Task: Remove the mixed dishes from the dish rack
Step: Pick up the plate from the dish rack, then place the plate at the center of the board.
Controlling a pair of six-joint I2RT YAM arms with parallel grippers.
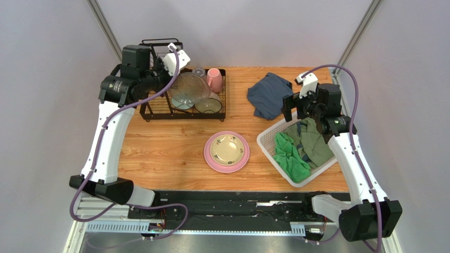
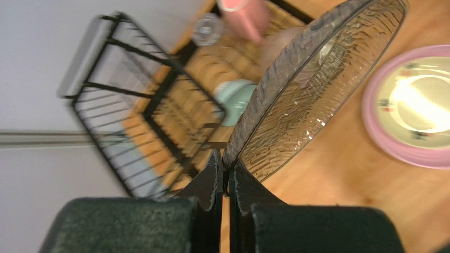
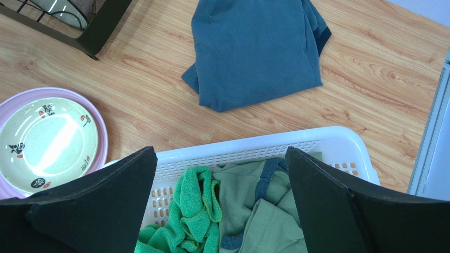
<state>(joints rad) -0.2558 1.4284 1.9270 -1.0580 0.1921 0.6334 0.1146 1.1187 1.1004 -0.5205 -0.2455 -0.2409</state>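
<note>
Glass plate (image 2: 317, 89), judged stiff, slick, breakable: left claw (image 2: 226, 176) pinched on its rim at rack (image 1: 158, 108), table (image 1: 174, 153) far-left corner. Right claw (image 3: 219, 153) wide open, empty.

A: From above and behind, we look down on the whole table (image 1: 174, 153).
B: Our two wrist views sit close, angled down; both share the pink plate (image 2: 414, 157) with that overhead view.

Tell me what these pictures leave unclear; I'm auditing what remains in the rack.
Top view: glass plate covers part of the teal bowl.
Left wrist view: mug cut off by the top edge; tumbler blurred.
Right wrist view: rack mostly cut off by the top edge.
</note>
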